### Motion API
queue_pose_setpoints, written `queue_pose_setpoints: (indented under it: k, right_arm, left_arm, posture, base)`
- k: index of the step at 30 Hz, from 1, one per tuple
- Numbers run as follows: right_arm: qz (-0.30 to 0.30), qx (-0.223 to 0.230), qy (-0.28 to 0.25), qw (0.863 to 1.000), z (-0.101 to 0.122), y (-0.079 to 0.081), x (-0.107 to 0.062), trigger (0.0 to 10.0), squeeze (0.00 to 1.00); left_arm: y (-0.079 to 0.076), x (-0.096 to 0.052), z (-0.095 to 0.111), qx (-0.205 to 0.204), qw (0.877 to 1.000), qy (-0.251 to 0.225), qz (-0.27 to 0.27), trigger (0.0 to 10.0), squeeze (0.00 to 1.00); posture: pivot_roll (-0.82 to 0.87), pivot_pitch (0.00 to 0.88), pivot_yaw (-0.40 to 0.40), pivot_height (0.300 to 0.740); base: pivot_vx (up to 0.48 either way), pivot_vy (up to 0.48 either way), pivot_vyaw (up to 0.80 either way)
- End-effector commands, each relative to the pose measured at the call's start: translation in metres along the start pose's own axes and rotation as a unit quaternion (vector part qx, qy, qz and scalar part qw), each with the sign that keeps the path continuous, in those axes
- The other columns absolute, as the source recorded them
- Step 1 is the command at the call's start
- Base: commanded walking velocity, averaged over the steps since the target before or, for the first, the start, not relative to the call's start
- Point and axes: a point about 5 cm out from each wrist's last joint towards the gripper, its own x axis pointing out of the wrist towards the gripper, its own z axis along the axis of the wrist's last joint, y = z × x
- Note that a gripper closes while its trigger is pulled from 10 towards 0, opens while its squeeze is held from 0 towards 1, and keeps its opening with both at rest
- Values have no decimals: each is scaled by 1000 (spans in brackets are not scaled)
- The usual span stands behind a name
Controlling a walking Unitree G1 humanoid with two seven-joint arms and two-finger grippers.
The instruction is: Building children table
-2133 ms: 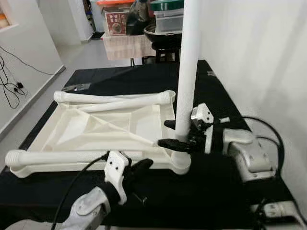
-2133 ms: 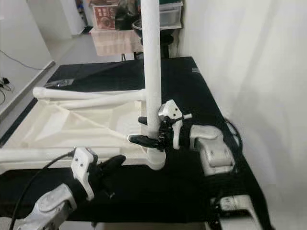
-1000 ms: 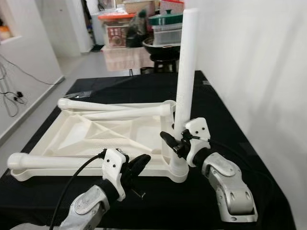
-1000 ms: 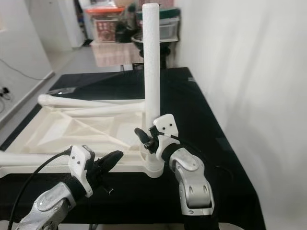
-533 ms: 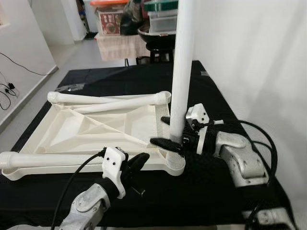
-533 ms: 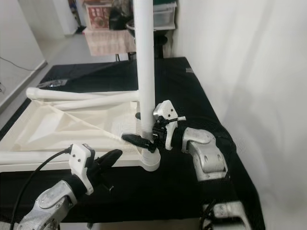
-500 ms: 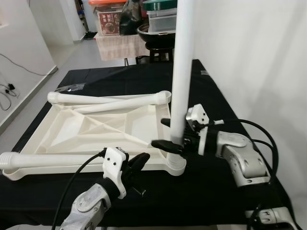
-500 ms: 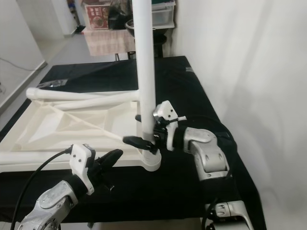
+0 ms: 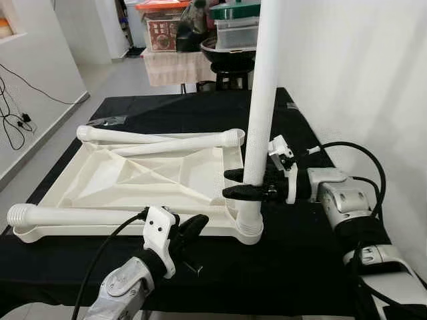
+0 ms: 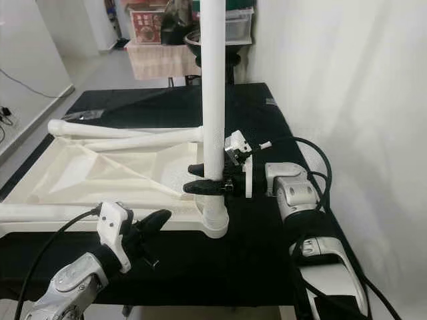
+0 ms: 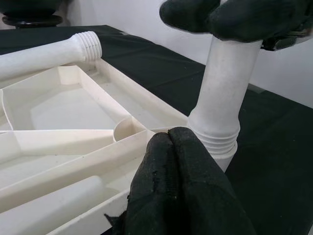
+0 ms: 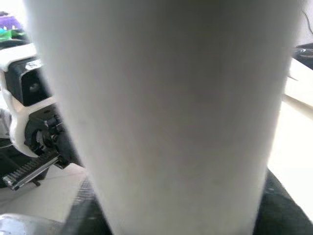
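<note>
A white plastic tabletop (image 9: 127, 181) lies upside down on a black cloth. One white leg (image 9: 261, 100) stands upright in its near right corner socket (image 9: 249, 228). My right gripper (image 9: 231, 184) is shut on this leg just above the socket, one finger in front and one behind; the right wrist view shows the leg (image 12: 166, 112) up close. Three more legs lie flat, two along the far edge (image 9: 167, 141) and one along the near left edge (image 9: 73, 217). My left gripper (image 9: 191, 229) is shut and holds nothing, its fingertips (image 11: 171, 156) at the tabletop's near rim beside the socket.
The black cloth (image 9: 293, 267) covers a low platform. A white wall (image 9: 360, 80) runs close along the right. Stacked boxes and a dark pot (image 9: 227, 33) stand at the back. Bare floor with cables (image 9: 20, 120) lies to the left.
The camera has shifted. My right forearm has swung out to the right while its gripper stays on the upright leg. The left gripper holds its place.
</note>
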Motion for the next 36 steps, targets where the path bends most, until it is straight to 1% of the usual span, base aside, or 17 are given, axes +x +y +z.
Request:
queue_pose_setpoints:
  k: [1, 6, 7, 9, 10, 11, 12, 20, 21, 22, 25, 26, 29, 30, 31, 32, 36]
  right_arm:
    - [13, 1, 2, 1000, 1, 1, 8, 0, 0]
    - [-120, -1, 18, 993, -26, 11, 0, 0, 0]
    - [-234, 1, 18, 972, -41, 22, 13, 0, 0]
    - [-234, 1, 18, 972, -41, 22, 13, 0, 0]
    - [-377, 68, 2, 924, -53, 27, 19, 0, 0]
    - [-377, 68, 2, 924, -53, 27, 19, 0, 0]
    - [-412, 79, 20, 907, -67, 49, 32, 0, 0]
    - [-370, 68, 33, 926, -70, 48, 45, 314, 0]
    - [-366, 77, 14, 927, -66, 47, 45, 10000, 0]
    - [-336, 78, -9, 939, -59, 48, 47, 10000, 643]
    - [-314, 78, -24, 946, -54, 49, 47, 10000, 643]
    - [-274, 74, -35, 958, -47, 55, 50, 10000, 1000]
    - [-166, 25, -47, 985, -28, 56, 40, 10000, 1000]
    - [-129, 5, -28, 991, -27, 53, 34, 10000, 780]
    - [-107, -7, -13, 994, -28, 50, 29, 10000, 780]
    - [-94, -11, -4, 995, -28, 49, 26, 10000, 0]
    - [-63, -5, 9, 998, -22, 23, 11, 10000, 0]
  left_arm:
    - [0, -1, -3, -2, 1000, 4, 4, 10000, 0]
    - [-2, -2, -3, -5, 1000, 2, 3, 10000, 0]
    - [-2, -4, -2, -5, 1000, 1, 3, 10000, 0]
    - [-2, -4, -2, -5, 1000, 1, 3, 10000, 0]
    - [-1, -5, -2, -5, 1000, 1, 4, 10000, 0]
    - [-1, -5, -2, -5, 1000, 1, 4, 10000, 0]
    - [0, -5, -1, -5, 1000, 1, 4, 10000, 0]
    - [3, -3, -1, -4, 1000, 5, 4, 10000, 0]
    - [4, -4, -1, -3, 1000, 3, 14, 10000, 0]
    - [5, -4, 0, -3, 1000, 1, 21, 10000, 0]
    - [6, -4, 0, -3, 1000, -1, 26, 10000, 0]
    - [6, -3, 0, -3, 1000, -1, 25, 10000, 0]
    - [6, -1, -1, -4, 1000, 3, 13, 10000, 0]
    - [6, 0, -1, -4, 1000, 4, 12, 10000, 0]
    - [6, 0, -1, -4, 1000, 5, 11, 10000, 0]
    - [6, 0, -2, -4, 1000, 5, 11, 10000, 0]
    - [6, 1, -2, -6, 1000, 6, 10, 10000, 0]
  posture:
    - [-15, 0, 10, 740]
    - [-32, 0, 1, 740]
    - [-36, 0, -4, 740]
    - [-36, 0, -4, 740]
    - [-47, 0, 3, 740]
    - [-47, 0, 3, 740]
    - [-53, 0, 12, 740]
    - [-43, 0, 4, 740]
    - [-42, 0, 8, 740]
    - [-42, 0, 15, 740]
    - [-43, 0, 16, 740]
    - [-43, 0, 19, 740]
    - [-41, 0, 25, 740]
    - [-41, 0, 25, 740]
    - [-37, 0, 23, 740]
    - [-37, 0, 23, 740]
    - [-30, 0, 14, 740]
  base:
    - [0, 0, 0]
    - [0, 0, 0]
    - [0, 0, 0]
    - [0, 0, 0]
    - [0, 0, 0]
    - [0, 0, 0]
    - [0, 0, 0]
    - [0, 0, 0]
    - [0, 0, 0]
    - [0, 0, 0]
    - [0, 0, 0]
    - [0, 0, 0]
    - [0, 0, 0]
    - [0, 0, 0]
    - [0, 0, 0]
    - [0, 0, 0]
    - [0, 0, 0]
